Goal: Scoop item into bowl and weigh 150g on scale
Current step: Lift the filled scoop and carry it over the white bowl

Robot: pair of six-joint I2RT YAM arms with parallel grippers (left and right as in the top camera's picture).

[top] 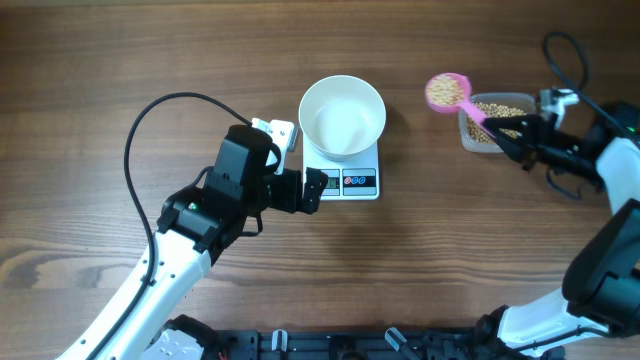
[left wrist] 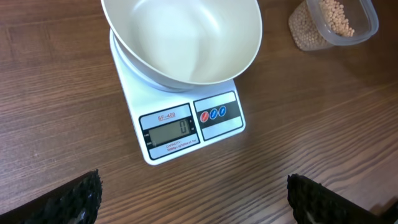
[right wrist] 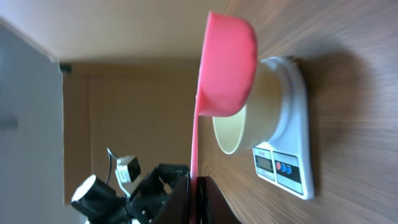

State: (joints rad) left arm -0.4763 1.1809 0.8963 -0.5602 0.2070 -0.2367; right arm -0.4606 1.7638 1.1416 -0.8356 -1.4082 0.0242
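A: Read "SF-400" in red above the display of the scale [left wrist: 177,115]; showed "0". Smaller print beneath too fine to read. Three round buttons, one red and two blue, on the dark panel beside it.

B: And the containers?

A: Saw the white bowl [top: 342,116] sitting on the scale's platform, nothing in it. Found the beans [top: 497,106] filling a clear tub [top: 468,132] well to the right of the scale, with more heaped in the pink scoop [top: 447,91], raised between tub and bowl.

B: Grippers?

A: Right gripper [top: 512,133] clamped on the scoop handle. Left gripper [top: 317,187] spread wide, holding nothing, just left of the scale's display.

B: Differences between views?

A: Only the left wrist view made the lettering legible. Only the overhead showed the beans in the scoop; the right wrist view caught just the scoop's underside.
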